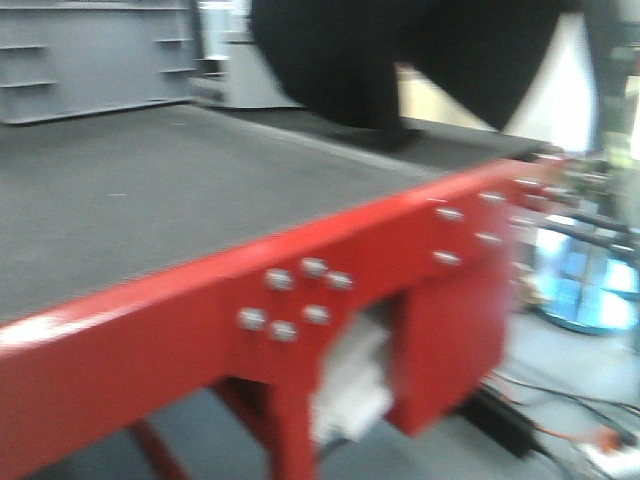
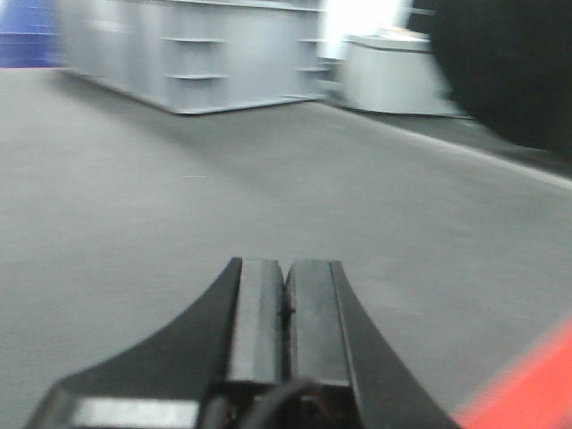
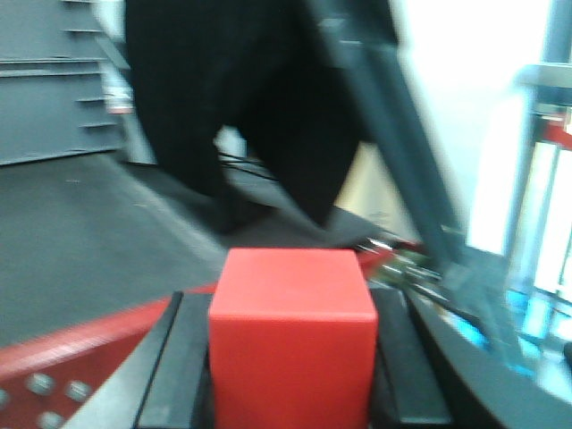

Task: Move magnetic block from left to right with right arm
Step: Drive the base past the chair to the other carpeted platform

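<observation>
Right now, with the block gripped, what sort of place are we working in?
Probably a robotics lab or workshop: a bolted red table frame topped with dark grey matting, grey plastic crates at the back of the table top, and cables on the floor.

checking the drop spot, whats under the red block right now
The magnetic block, clamped in the right pincer, hides whatever lies below it. Behind it show the red table edge and grey tabletop.

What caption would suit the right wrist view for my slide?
Right hand grips the red magnetic block, with the red bolted table frame beyond.
</observation>
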